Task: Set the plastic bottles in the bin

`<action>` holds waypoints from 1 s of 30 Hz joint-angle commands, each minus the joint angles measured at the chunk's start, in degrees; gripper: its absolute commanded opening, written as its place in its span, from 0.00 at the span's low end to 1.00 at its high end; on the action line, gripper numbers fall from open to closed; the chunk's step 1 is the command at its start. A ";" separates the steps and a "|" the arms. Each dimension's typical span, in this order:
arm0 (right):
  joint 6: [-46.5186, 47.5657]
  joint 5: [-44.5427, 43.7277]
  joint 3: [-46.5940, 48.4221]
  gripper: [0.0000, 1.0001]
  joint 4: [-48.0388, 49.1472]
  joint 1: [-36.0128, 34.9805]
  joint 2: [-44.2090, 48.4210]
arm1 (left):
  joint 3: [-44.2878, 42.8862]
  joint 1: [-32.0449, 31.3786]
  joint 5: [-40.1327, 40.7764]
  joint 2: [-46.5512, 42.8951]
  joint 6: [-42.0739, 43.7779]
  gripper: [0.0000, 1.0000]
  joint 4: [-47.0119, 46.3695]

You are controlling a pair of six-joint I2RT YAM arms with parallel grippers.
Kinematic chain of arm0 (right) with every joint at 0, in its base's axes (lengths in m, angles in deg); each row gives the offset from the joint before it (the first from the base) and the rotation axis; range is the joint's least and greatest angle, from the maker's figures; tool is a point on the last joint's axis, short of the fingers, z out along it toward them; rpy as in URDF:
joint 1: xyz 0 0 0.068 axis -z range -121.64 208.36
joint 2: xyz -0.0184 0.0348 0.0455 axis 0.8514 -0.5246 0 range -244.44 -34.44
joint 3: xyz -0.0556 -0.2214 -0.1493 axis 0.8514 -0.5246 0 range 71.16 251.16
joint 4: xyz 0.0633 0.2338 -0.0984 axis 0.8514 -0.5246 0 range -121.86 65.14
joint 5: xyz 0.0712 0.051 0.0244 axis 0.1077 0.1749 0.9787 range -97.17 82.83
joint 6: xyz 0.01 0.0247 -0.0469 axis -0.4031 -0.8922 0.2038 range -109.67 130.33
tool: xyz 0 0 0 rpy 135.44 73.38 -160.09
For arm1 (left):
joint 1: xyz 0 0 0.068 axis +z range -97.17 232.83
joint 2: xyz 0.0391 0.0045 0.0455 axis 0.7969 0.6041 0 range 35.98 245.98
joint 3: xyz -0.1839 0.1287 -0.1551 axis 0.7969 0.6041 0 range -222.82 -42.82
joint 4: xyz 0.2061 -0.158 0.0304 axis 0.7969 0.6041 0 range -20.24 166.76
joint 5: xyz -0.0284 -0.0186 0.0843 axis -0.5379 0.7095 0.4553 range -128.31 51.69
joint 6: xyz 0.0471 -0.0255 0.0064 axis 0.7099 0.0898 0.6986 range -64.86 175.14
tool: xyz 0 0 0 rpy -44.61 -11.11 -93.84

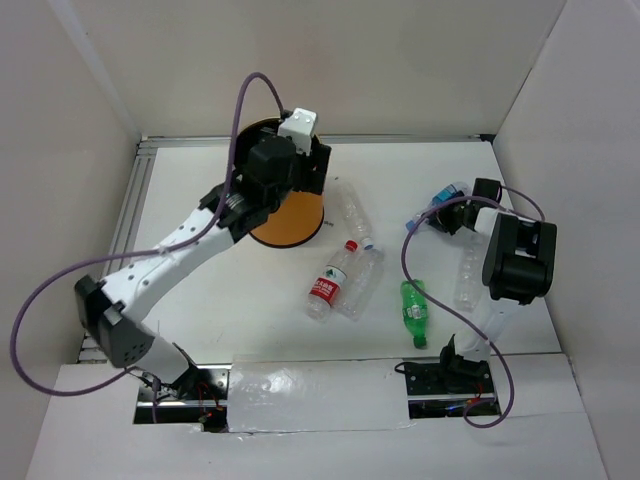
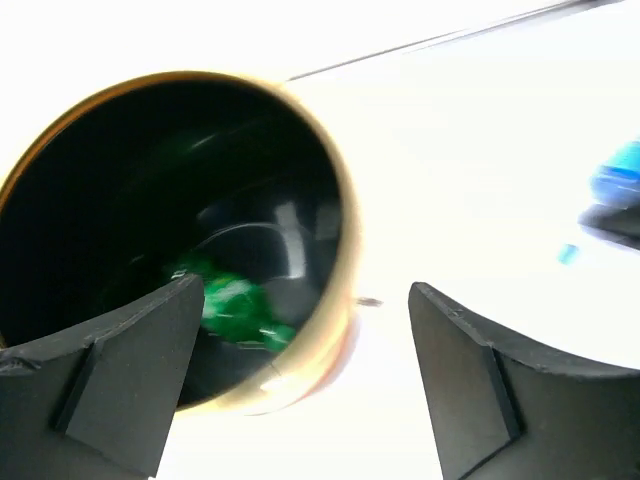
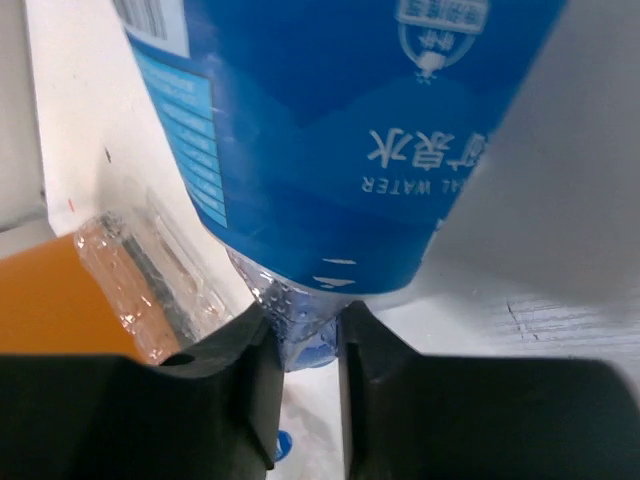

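Top external, bench point(image 1: 230, 300): loose bottles point(image 1: 333, 280) lie centre and right side.
Bin point(image 1: 290, 228): far edge, left of centre; green bottle point(image 2: 235, 305) inside.
Blue-label bottle point(image 3: 330, 150): toward far right corner, gripped at neck for lifting.
Left end effector point(image 2: 305, 292): above bin mouth, released, empty.
Right end effector point(image 3: 303, 330): clenched on that neck.

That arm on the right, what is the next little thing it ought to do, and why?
Probably lift the blue-labelled bottle off the table and start toward the bin. The right gripper is shut on the bottle's neck, so the grip looks made. The left gripper hangs open over the bin, a green bottle inside.
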 commanded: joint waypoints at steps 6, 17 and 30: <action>19.48 3.89 11.08 0.03 -2.81 -3.94 10.66 | 18.57 -11.60 -13.94 -16.89 -5.87 0.93 -1.08; 38.40 6.55 36.13 0.00 -4.40 -28.79 14.11 | 42.24 -16.53 -17.39 -13.13 -14.06 0.94 -14.09; 42.27 0.39 49.70 0.56 -7.03 -45.87 -1.72 | 41.54 -17.06 -12.47 0.76 -14.06 0.99 -18.14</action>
